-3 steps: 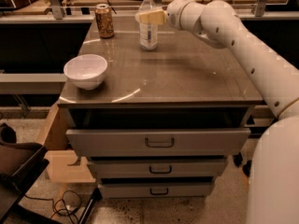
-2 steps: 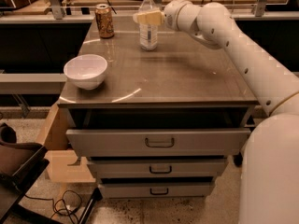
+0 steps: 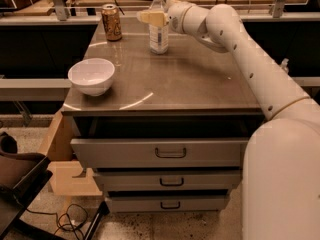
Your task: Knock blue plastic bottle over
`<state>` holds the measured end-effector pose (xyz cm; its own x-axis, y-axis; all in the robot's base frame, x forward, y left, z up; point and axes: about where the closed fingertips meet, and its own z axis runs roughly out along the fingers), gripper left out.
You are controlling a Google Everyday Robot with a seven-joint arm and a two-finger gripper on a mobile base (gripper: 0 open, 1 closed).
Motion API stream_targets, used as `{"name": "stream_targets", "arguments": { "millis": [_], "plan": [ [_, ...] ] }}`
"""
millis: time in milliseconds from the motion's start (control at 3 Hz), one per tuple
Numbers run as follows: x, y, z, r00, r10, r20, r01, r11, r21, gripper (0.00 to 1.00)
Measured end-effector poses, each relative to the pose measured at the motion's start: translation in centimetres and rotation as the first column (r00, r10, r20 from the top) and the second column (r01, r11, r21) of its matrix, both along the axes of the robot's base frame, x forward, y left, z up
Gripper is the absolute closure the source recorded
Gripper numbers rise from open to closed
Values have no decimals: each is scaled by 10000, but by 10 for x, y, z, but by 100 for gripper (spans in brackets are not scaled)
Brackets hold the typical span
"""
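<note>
The pincer (image 3: 151,18) had crept a little leftward in the last second and lay against the upper part of the bottle (image 3: 159,40). The bottle still stood upright at the far end of the desk (image 3: 195,79), right of the can (image 3: 111,22). Whether the pincer was wide or narrow, I could not tell, nor how far any closing had gone.

readable text: none | blue plastic bottle (image 3: 159,36) label: illegible | can (image 3: 111,23) print: illegible | pincer (image 3: 151,18): at bottle's neck, above far end of table (image 3: 200,84)
</note>
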<state>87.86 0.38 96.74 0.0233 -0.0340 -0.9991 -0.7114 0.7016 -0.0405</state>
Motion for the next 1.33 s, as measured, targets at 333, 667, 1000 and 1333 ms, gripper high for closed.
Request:
{"name": "stream_targets", "arguments": {
  "millis": [333,667,1000,1333],
  "plan": [
    [0,3,0,10000,46,-10,-46,10000,0,47],
    [0,6,-1,10000,89,-21,-89,10000,3,71],
    [0,9,-2,9999,127,-32,-127,9999,6,94],
    [-6,8,10,10000,2,30,1,9957,-927,100]
  ]
}}
